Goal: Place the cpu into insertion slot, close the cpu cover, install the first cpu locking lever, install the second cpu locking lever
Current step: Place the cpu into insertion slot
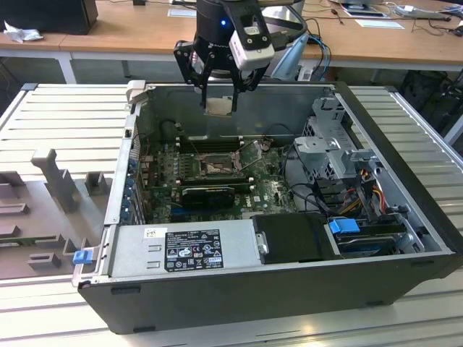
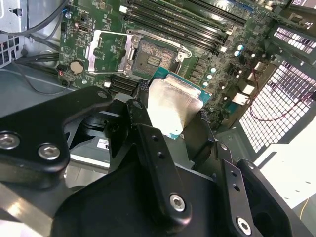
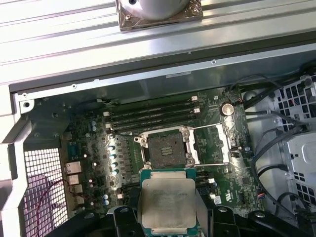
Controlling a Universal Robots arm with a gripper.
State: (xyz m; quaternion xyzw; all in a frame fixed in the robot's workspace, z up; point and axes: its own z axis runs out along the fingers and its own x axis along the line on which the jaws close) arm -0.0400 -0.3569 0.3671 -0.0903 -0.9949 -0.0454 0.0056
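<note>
My gripper hangs above the open computer case, shut on the cpu. The cpu is a pale silvery square on a green edge, pinched between two black fingers. Below it on the green motherboard lies the insertion slot, a bare brownish contact field in a dark frame. The cpu cover is a silvery frame plate flipped open flat beside the slot. The chip is well above the slot and not touching it.
Long black memory slots run along one side of the slot. A power supply fills the case's near side. A drive cage with cables sits at the exterior view's right. A grey moulded tray lies left of the case.
</note>
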